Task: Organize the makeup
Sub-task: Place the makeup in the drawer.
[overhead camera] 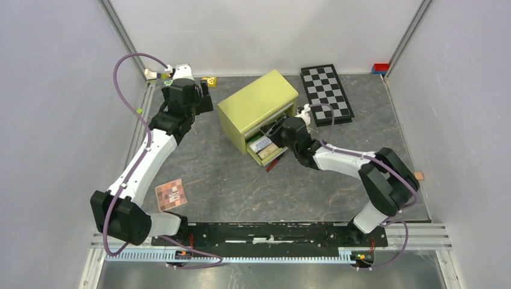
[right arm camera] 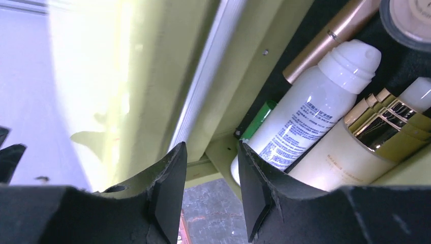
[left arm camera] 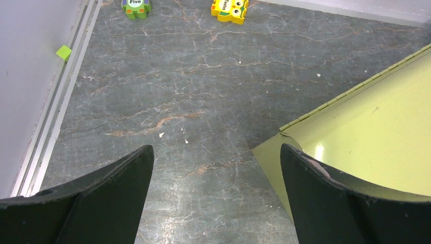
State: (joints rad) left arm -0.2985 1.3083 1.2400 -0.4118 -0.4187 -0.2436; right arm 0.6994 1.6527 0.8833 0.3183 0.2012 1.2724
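Note:
The olive-green case (overhead camera: 256,102) lies open in the middle of the table with makeup inside. In the right wrist view a white tube (right arm camera: 310,112), a beige gold-capped bottle (right arm camera: 366,147), a slim gold stick (right arm camera: 330,38) and a round compact (right arm camera: 411,18) lie packed in it. My right gripper (right arm camera: 211,147) is at the case's open edge (overhead camera: 276,133), open, with nothing between its jaws. A red stick (overhead camera: 274,164) lies just below the opening. The square pink-brown eyeshadow palette (overhead camera: 171,194) lies alone on the table near the left arm. My left gripper (left arm camera: 216,150) hangs wide open beside the case's back corner (left arm camera: 366,132).
A black-and-white checkerboard (overhead camera: 327,93) lies at the back right, close to the case. Small yellow (left arm camera: 229,10) and green (left arm camera: 135,7) toy blocks sit by the back wall. White walls and a metal rail (left arm camera: 56,117) close in the left side.

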